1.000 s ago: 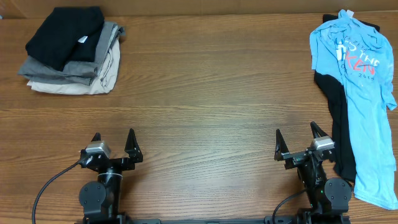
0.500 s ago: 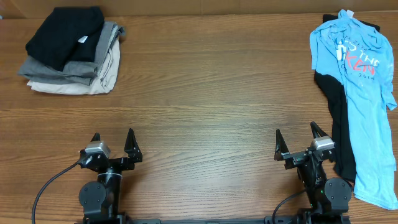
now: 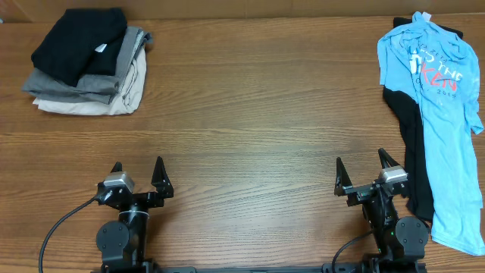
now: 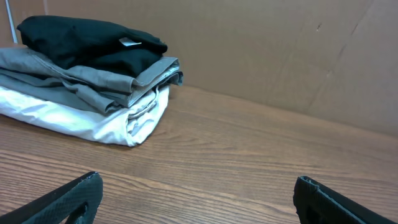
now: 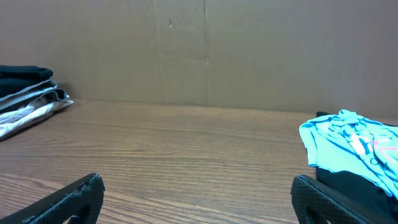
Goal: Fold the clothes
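A light blue T-shirt point(image 3: 439, 98) with red and white print lies unfolded along the table's right side, on top of a black garment point(image 3: 415, 152). Both show in the right wrist view, the blue shirt point(image 5: 348, 140) above the black garment point(image 5: 354, 186). A stack of folded clothes point(image 3: 87, 64), black on grey on cream, sits at the far left; it shows in the left wrist view point(image 4: 87, 74). My left gripper point(image 3: 138, 176) is open and empty at the front left. My right gripper point(image 3: 361, 171) is open and empty at the front right, just left of the black garment.
The wooden table point(image 3: 258, 121) spans the view. A brown cardboard wall point(image 5: 205, 50) stands behind its far edge. Cables run from the arm bases at the front edge.
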